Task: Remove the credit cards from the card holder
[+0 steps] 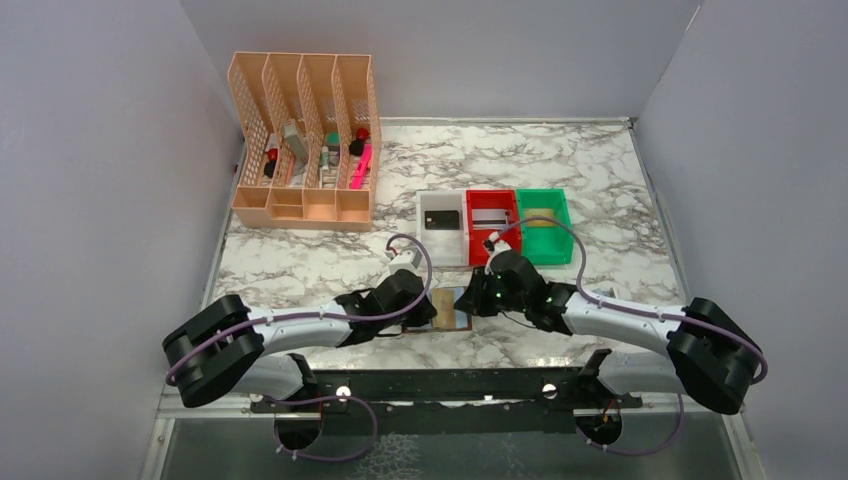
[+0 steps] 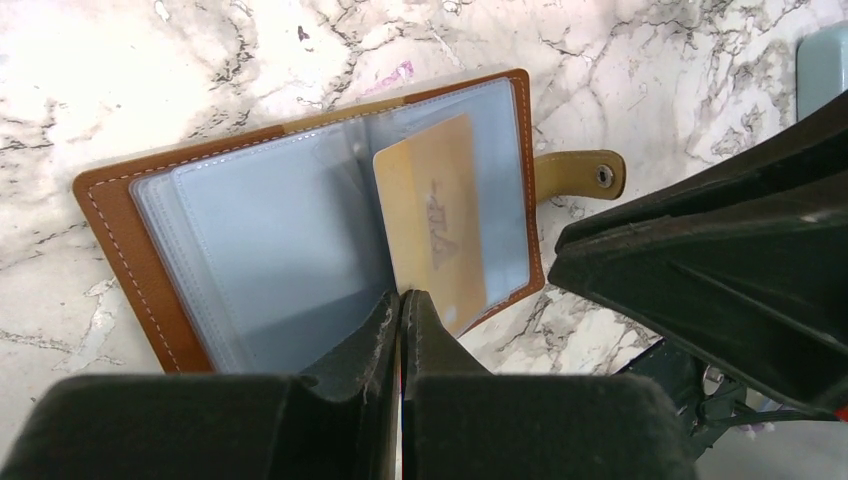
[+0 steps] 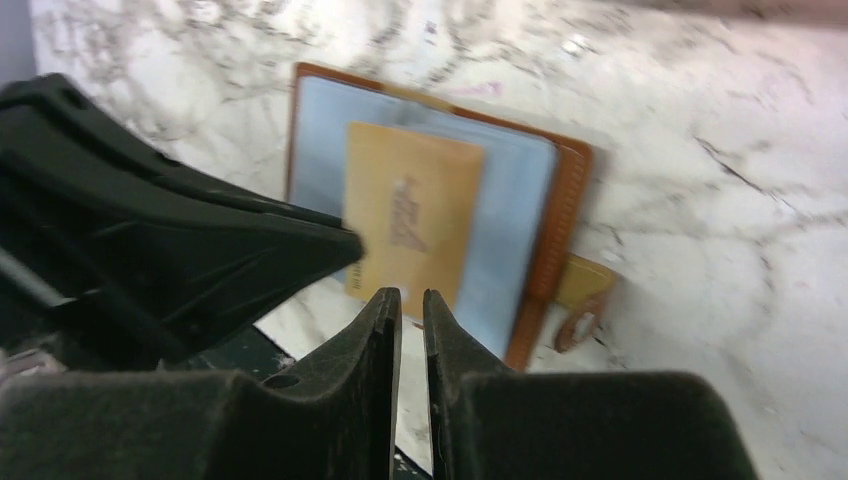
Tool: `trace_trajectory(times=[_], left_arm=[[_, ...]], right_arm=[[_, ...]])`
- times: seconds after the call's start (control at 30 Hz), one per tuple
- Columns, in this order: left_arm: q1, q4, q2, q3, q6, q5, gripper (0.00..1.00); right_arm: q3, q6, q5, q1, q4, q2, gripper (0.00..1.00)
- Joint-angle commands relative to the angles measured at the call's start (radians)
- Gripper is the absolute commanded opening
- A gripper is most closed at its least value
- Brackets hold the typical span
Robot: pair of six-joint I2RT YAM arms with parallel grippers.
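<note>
The brown card holder (image 2: 110, 215) lies open on the marble between my two arms (image 1: 452, 308), its pale blue pockets facing up and its snap tab (image 2: 580, 175) off one edge. A gold credit card (image 2: 435, 220) sticks partway out of a pocket. My left gripper (image 2: 402, 298) is shut on that card's near corner. In the right wrist view, my right gripper (image 3: 412, 298) hovers just off the gold card's (image 3: 410, 215) near edge. Its jaws are a narrow gap apart with nothing between them.
Behind the holder stand a white bin (image 1: 428, 240) with a black card, a red bin (image 1: 472, 232) with a silvery card and a green bin (image 1: 565, 222). An orange desk organiser (image 1: 305, 140) fills the back left. The two grippers nearly touch each other.
</note>
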Motion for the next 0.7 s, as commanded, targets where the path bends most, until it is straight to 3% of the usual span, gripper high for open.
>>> trace_trajectory(times=[0.0,0.3,0.43,0.67], left_arm=[[0.006,-0.022,0.011,0.027,0.032,-0.014,0.03],[0.006,-0.032,0.008,0.027,0.030,-0.015,0.03],[0.008,-0.068,-0.007,0.032,0.044,-0.048,0.04],[0.013,0.000,0.010,0.021,0.039,0.000,0.17]], right_arm=[[0.070,-0.063,-0.093,0.000,0.019,0.024,0.21],[0.151,-0.019,0.002,-0.001,-0.064,0.284,0.22],[0.114,-0.005,0.002,-0.001,-0.056,0.290,0.26],[0.072,0.029,-0.032,-0.002,-0.008,0.295,0.30]])
